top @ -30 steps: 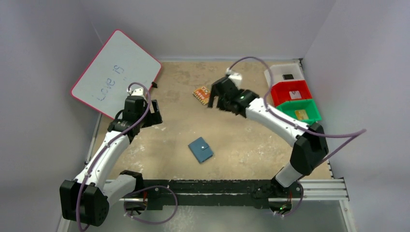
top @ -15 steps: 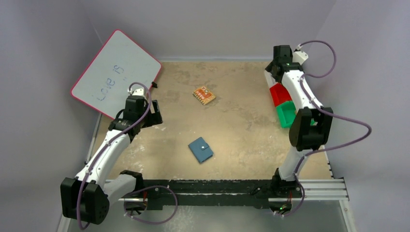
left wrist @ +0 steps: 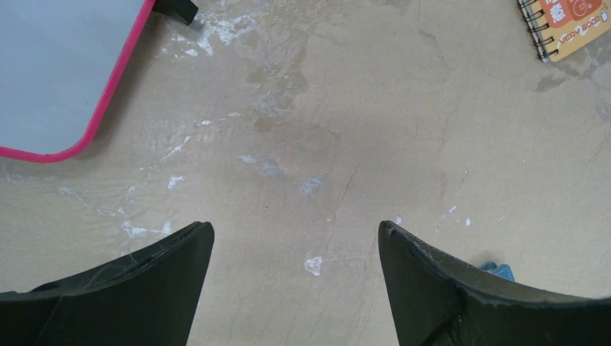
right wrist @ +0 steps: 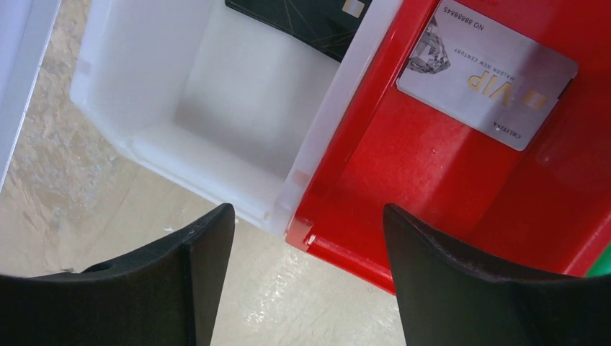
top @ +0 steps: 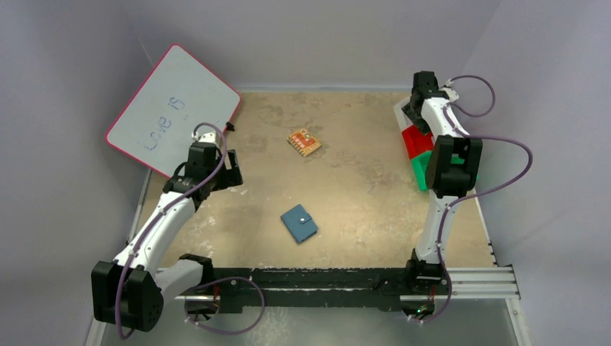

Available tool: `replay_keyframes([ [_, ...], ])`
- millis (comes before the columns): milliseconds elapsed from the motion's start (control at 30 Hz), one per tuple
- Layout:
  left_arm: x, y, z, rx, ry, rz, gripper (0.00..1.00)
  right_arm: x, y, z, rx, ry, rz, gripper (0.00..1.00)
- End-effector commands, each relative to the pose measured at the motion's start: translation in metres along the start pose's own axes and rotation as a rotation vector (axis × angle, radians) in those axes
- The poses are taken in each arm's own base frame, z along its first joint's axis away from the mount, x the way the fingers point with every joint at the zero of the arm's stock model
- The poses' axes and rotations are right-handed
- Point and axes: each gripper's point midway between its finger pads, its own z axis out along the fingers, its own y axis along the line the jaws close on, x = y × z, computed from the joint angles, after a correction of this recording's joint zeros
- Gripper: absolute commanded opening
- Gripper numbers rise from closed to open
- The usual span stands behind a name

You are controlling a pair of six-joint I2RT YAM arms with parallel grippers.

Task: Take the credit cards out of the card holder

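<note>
Near the middle of the sandy table (top: 360,194), a little toward the arm bases, the card holder (top: 299,223) lies flat and folded shut, blue side up, its small tab on the edge turned to the right, and nothing touches it; every other place is told from it. Beyond the card holder, further from the bases, an orange spiral notebook (top: 304,142) lies by itself. Beyond and to the left of the card holder, the left gripper (left wrist: 295,231) hangs over bare table with its fingers (left wrist: 144,288) spread wide and nothing between them; in its wrist view a blue corner of the holder peeps out past the right finger, and the pink-edged whiteboard (top: 173,108) lies further out on the opposite side. Well away to the right of the card holder and beyond it, a row of bins stands against the table's edge: a white bin (right wrist: 216,94) furthest off, a red bin (right wrist: 403,194) touching it, and a green bin (top: 421,167) nearest the bases. The right gripper (right wrist: 308,216) is poised above the wall shared by the white and red bins, jaws apart and holding nothing. A black card (right wrist: 302,18) lies in the white bin and a silver-grey card (right wrist: 486,72) marked VIP lies flat in the red one, both well apart from the card holder
</note>
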Motion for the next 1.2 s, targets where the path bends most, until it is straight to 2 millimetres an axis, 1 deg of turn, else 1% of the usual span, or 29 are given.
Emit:
replay_keyframes([
  [0, -0.019, -0.007, -0.005, 0.027, -0.052, 0.004, 0.85, -0.02, 0.017, -0.003, -0.077, -0.015, 0.082, 0.76],
  [133, -0.022, -0.008, -0.008, 0.035, -0.074, 0.0, 0.85, -0.02, 0.016, 0.01, -0.069, -0.012, 0.088, 0.73],
  [267, -0.021, -0.009, -0.007, 0.039, -0.065, 0.001, 0.85, -0.017, 0.019, 0.02, -0.069, 0.004, 0.083, 0.71],
  [433, -0.019, -0.01, -0.005, 0.046, -0.054, 0.002, 0.85, -0.008, 0.02, 0.024, -0.073, 0.034, 0.082, 0.67],
  [533, -0.019, -0.011, -0.005, 0.049, -0.052, 0.003, 0.85, 0.001, 0.019, 0.024, -0.086, 0.059, 0.071, 0.62],
  [633, -0.018, -0.011, -0.004, 0.05, -0.048, 0.004, 0.85, 0.009, 0.012, 0.026, -0.075, 0.074, 0.048, 0.6],
  [733, -0.017, -0.011, -0.003, 0.051, -0.043, 0.004, 0.85, 0.017, 0.003, 0.026, -0.063, 0.085, 0.032, 0.59],
  [900, -0.017, -0.012, -0.003, 0.056, -0.043, 0.004, 0.85, 0.032, -0.004, 0.02, -0.091, 0.119, 0.014, 0.57],
  [1033, -0.017, -0.012, -0.004, 0.053, -0.045, 0.003, 0.85, 0.043, -0.002, 0.011, -0.116, 0.135, -0.017, 0.57],
  [1167, -0.018, -0.011, -0.004, 0.052, -0.047, 0.003, 0.85, 0.061, 0.003, 0.0, -0.141, 0.159, -0.063, 0.57],
])
